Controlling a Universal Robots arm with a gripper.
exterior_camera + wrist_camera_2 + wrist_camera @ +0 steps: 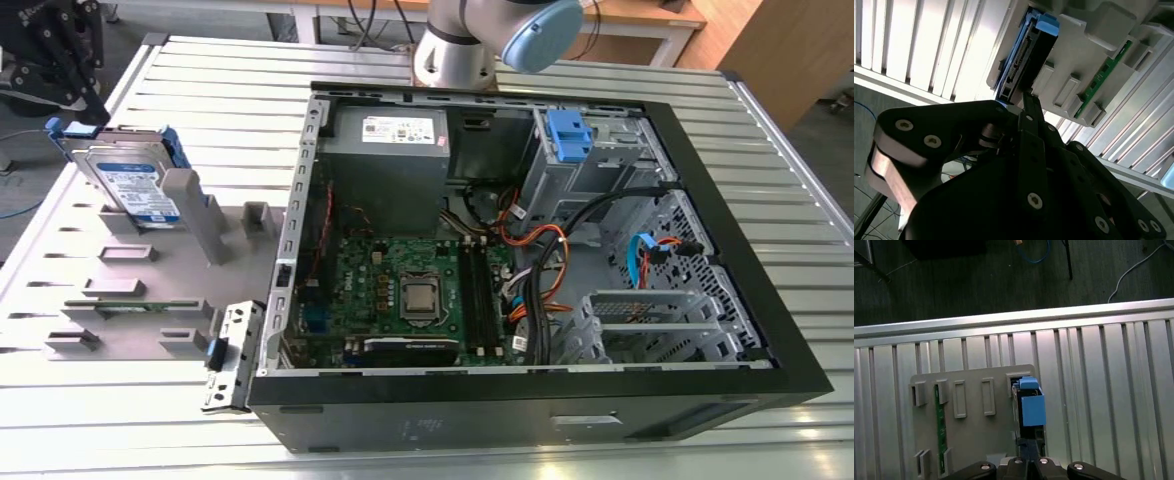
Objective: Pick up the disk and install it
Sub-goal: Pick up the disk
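Hand (pixel 1027 102) is seen shut and empty near the disk (pixel 134 188), stood on edge in a grey holder (pixel 134 330) on the tabletop (pixel 200 60). It is judged rigid, weighty and shock-sensitive; its blue-railed edges are best gripped.

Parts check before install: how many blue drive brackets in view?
2. One on the disk, standing in the grey fixture at the exterior view's left; one blue bracket inside the computer case. More may be hidden.

Silver-grey arm (pixel 451 50), pale-blue joint cap (pixel 541 35); black pincer (pixel 1027 100) links, silver screws (pixel 1034 201).
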